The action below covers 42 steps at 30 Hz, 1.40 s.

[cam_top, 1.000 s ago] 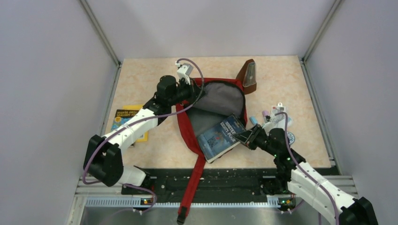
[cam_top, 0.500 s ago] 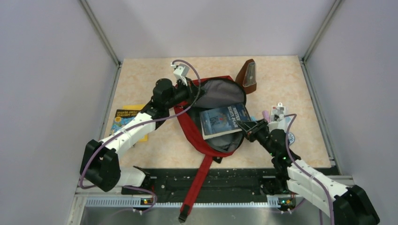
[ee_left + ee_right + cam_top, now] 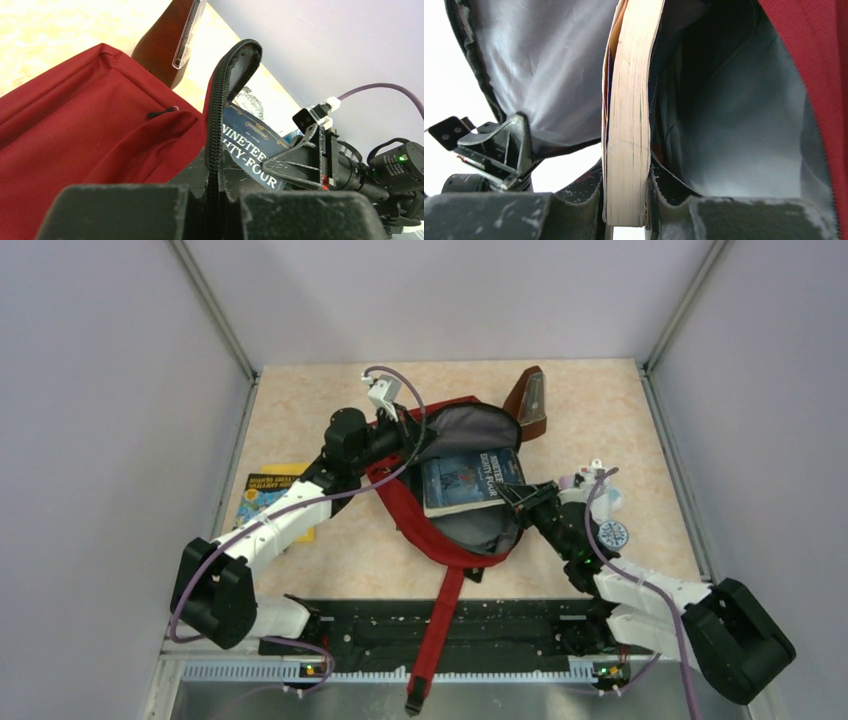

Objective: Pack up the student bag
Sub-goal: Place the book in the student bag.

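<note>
Two pincers are engaged, and the coming move turns on your right one; the student bag lies mid-bench with its mouth held wide. Its grey-lined hollow sits ahead of the right pincer, to the left and a little farther from the arm bases; the blue book runs along that same line, its long axis pointing from the pincer into the opening, with most of its cover already over the lining. Your right arm is the nearer to the book; your left is nearer the bag's far-left rim. The right pincer is closed partway on the book's near end, with the page edge pinched between both fingers; the left pincer is clamped tight on the black zipper edge, lifting that flap upright. By my reading, you should push on along the book's axis before letting go; a leading corner could catch on the lining.
</note>
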Each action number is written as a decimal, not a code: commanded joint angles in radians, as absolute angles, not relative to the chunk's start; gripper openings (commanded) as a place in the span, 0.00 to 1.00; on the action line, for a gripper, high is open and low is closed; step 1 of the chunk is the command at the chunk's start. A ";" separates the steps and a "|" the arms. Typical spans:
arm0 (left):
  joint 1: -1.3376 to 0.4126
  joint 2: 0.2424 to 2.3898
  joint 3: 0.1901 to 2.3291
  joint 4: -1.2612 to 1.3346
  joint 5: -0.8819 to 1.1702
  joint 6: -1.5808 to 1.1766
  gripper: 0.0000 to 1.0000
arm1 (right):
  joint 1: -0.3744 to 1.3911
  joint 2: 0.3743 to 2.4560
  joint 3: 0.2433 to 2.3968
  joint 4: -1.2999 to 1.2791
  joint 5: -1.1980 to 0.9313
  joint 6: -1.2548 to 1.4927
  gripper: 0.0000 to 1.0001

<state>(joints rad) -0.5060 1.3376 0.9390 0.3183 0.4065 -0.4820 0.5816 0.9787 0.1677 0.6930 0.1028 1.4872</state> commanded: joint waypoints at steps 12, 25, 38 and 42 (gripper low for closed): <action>-0.509 1.337 0.948 0.496 0.435 -0.513 0.00 | 0.680 1.391 0.385 1.121 0.262 1.452 0.00; -0.508 1.260 0.883 0.613 0.387 -0.457 0.00 | 0.733 1.488 0.280 1.198 0.330 1.499 0.00; -0.509 1.204 0.807 0.524 0.424 -0.394 0.00 | 0.683 1.658 0.413 1.367 0.341 1.493 0.00; -0.508 1.210 0.801 0.526 0.449 -0.392 0.00 | 0.671 1.686 0.509 1.286 0.359 1.417 0.00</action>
<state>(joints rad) -0.5060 1.2461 0.8009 0.4816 0.4049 -0.4099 0.6903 1.6829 0.3851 1.1347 0.3283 1.4734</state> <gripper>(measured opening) 0.025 0.195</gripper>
